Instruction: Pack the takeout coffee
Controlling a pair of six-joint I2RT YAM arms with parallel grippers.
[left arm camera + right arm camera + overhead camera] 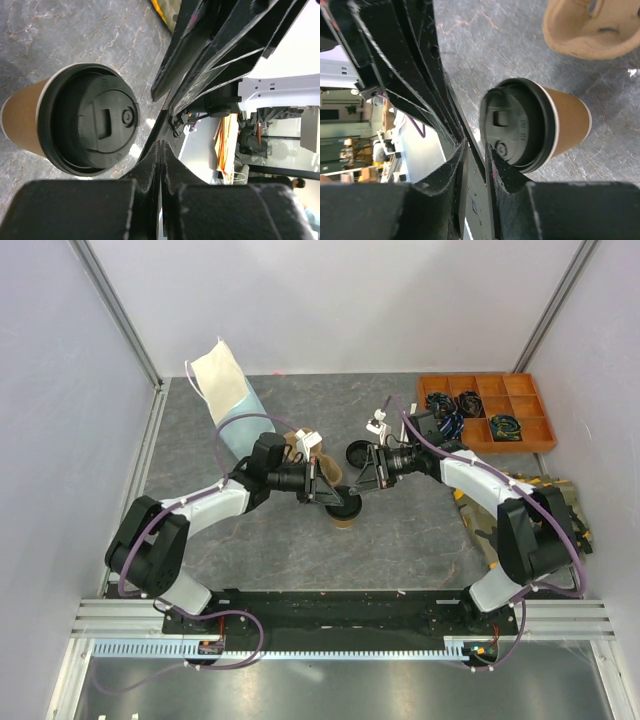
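Observation:
The takeout coffee [345, 508] stands upright on the grey table, a tan paper cup with its black lid on. It shows in the left wrist view [90, 120] and the right wrist view [530, 125]. My left gripper [328, 490] is just left of the cup and above it; its jaws [161, 145] are shut on nothing. My right gripper [363, 476] is just right of the cup; its jaws [475, 145] stand a narrow gap apart and hold nothing. One right fingertip [502, 162] is next to the lid's rim.
The tan pulp carrier [300, 445] lies just behind the cup and shows in the right wrist view [590, 30]. The light-blue paper bag [232, 395] lies at the back left. An orange compartment tray [487, 412] with cables sits at the back right.

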